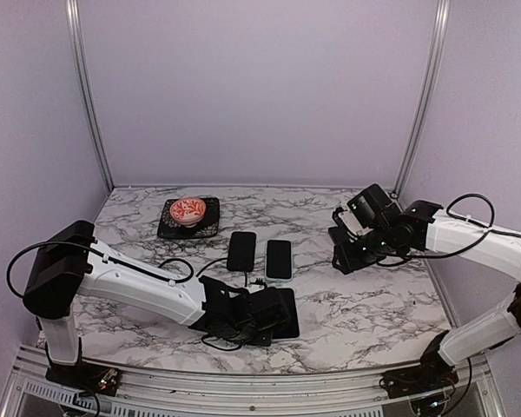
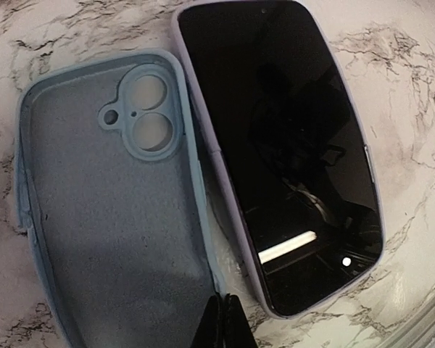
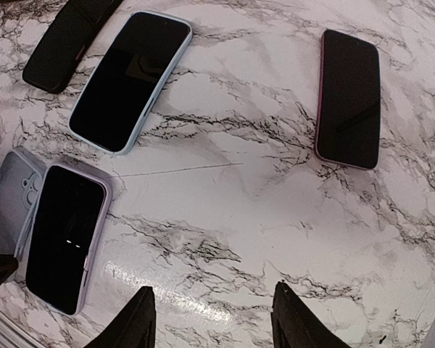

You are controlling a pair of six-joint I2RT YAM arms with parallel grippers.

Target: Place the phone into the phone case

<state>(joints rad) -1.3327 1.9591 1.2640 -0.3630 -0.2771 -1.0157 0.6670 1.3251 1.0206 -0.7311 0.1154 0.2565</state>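
The empty light-blue phone case [image 2: 109,217] lies open side up on the marble. Just right of it lies the phone [image 2: 283,145], black screen up, with a lavender edge. My left gripper [image 2: 223,324] is shut, and its tips pinch the case's right rim at the near end. The right wrist view shows the same phone [image 3: 65,235] and case [image 3: 11,199] at its left edge. My right gripper [image 3: 216,319] hangs open over bare marble, well right of them, with nothing between its fingers. From above, the left arm covers the case, and the phone [image 1: 285,314] shows beside it.
A phone in a light-blue case [image 3: 130,80], a black one [image 3: 65,40] and a red-edged one [image 3: 348,98] lie farther back. A red patterned bowl [image 1: 189,210] on a black plate [image 1: 167,229] stands at the back left. Lilac walls close in the table.
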